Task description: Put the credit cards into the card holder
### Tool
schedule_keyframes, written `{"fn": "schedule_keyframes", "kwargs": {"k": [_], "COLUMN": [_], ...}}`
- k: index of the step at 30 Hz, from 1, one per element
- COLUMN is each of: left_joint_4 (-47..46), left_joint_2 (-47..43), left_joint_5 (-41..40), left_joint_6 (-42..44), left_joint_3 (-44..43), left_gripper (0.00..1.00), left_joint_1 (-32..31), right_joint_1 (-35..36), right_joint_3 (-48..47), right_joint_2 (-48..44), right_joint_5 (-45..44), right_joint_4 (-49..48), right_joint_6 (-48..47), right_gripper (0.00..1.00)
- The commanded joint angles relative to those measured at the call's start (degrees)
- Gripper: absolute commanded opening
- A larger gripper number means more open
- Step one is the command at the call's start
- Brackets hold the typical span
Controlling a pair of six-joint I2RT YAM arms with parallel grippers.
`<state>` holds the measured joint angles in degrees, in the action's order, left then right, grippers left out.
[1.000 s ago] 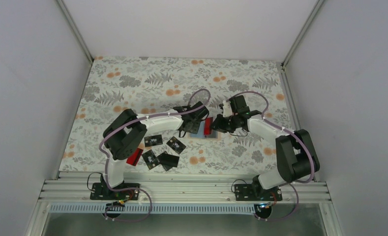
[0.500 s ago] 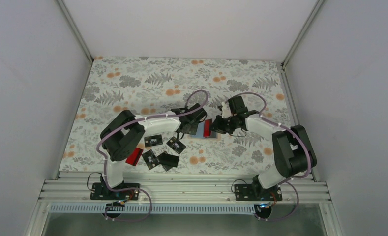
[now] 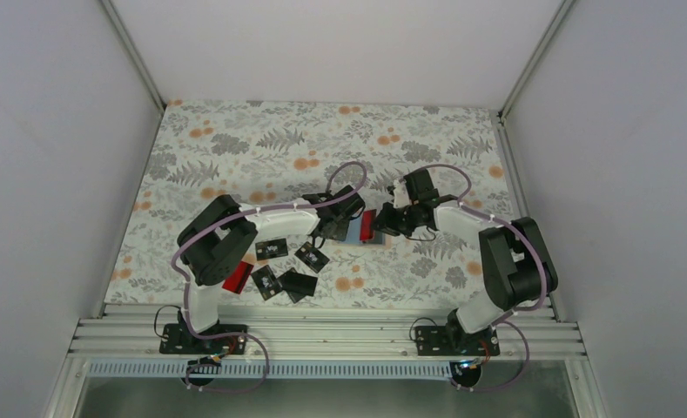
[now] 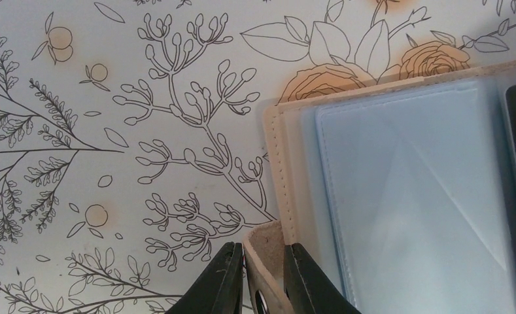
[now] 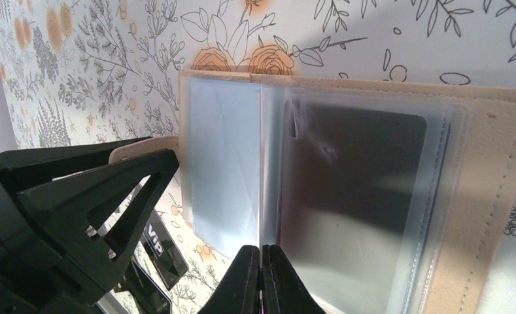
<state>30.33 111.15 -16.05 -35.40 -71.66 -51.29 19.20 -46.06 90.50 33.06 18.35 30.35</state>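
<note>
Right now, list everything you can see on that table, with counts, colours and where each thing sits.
Floral tablecloth: one, white with grey leaves and orange flowers, covering the table.
Folding card holder: one, tan outside, light blue pockets, lying open mid-table.
Loose black cards: five as far as I can tell, three with white markings, clustered by the left arm.
Pocketed black card: one, inside a clear pocket of the holder.
Loose red card: one, on the cloth beside the black cluster.
Held red card: one, on edge over the holder.
Left gripper: closing on the holder's tan flap.
Right gripper: shut on the held red card.
</note>
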Motion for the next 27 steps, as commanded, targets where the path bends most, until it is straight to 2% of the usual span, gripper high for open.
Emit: {"fn": "schedule_keyframes", "kwargs": {"k": [1,27], "left_joint_4": [-0.8,-1.9], "left_joint_2": [-1.1,-0.6], "left_joint_5": [-0.2,1.9], "left_joint_6": [-0.9,-1.1], "left_joint_3": [0.8,1.7], "left_gripper": [0.17,0.17], "left_joint_1": [-0.2,-0.2], "right_joint_1": [-0.7,-1.3], "right_joint_3": [0.0,2.9], "right_joint_2": [1.0,2.7], "right_joint_5": [1.3,7.8], "right_joint_4": [-2.3,-5.0], "right_joint_6": [0.6,2.4], "right_gripper": [0.04,0.04]}}
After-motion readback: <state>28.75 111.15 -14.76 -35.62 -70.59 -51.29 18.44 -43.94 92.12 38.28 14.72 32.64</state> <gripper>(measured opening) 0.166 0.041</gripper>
